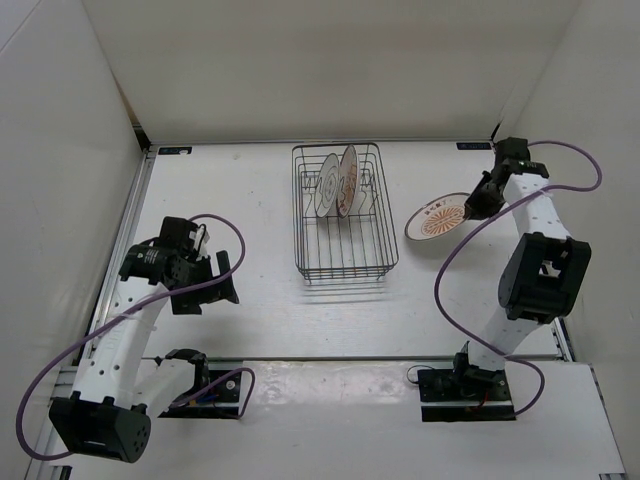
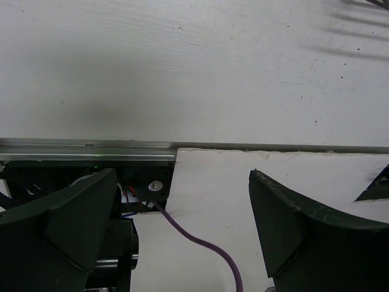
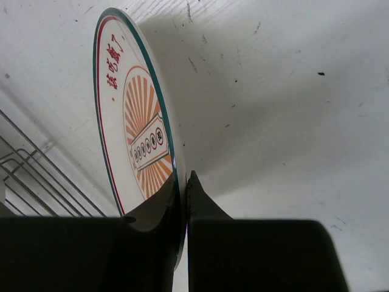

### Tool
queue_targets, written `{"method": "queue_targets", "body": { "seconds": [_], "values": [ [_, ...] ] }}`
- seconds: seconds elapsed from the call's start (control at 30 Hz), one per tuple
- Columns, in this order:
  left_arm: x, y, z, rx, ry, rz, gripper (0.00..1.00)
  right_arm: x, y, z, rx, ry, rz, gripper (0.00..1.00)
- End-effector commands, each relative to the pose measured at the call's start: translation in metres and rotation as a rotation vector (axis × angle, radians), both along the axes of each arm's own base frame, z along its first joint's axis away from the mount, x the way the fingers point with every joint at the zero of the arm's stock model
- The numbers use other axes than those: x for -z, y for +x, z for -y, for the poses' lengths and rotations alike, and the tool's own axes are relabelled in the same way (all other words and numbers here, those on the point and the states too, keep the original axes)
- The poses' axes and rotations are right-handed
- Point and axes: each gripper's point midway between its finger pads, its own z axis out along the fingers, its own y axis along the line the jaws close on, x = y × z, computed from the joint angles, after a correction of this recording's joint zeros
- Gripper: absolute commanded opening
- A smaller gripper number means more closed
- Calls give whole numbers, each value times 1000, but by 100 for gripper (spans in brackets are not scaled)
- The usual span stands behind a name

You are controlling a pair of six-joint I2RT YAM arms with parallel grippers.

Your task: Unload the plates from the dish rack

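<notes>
The dark wire dish rack [image 1: 345, 255] stands at the table's middle back, with two pale plates [image 1: 337, 184] upright in its far end. My right gripper [image 1: 472, 207] is shut on the rim of the third plate [image 1: 436, 219], the one with the orange sunburst centre, and holds it just right of the rack. In the right wrist view this plate [image 3: 135, 128] stands on edge between my fingers [image 3: 200, 204], over the white table. My left gripper [image 1: 226, 278] is open and empty, left of the rack near the front; its wrist view shows the table's front edge and a purple cable between the fingers [image 2: 285, 225].
White walls close in the table at the back and both sides. A metal rail [image 2: 91, 146] runs along the table's near edge by the arm bases. A purple cable [image 2: 203, 246] loops below the left gripper. A corner of the rack [image 3: 36, 182] shows beside the held plate.
</notes>
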Motion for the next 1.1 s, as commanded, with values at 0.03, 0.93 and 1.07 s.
{"method": "queue_targets", "body": {
  "seconds": [0.03,0.93,1.07],
  "values": [
    [0,2,-2,-8,14,27,100,11,7,6,52,96,45,0],
    [-1,4,-5,-11,30,27,100,-48,-6,3,-50,102,136,60],
    [1,4,-2,-14,15,22,100,-127,31,-26,-149,-18,365,62]
  ]
}}
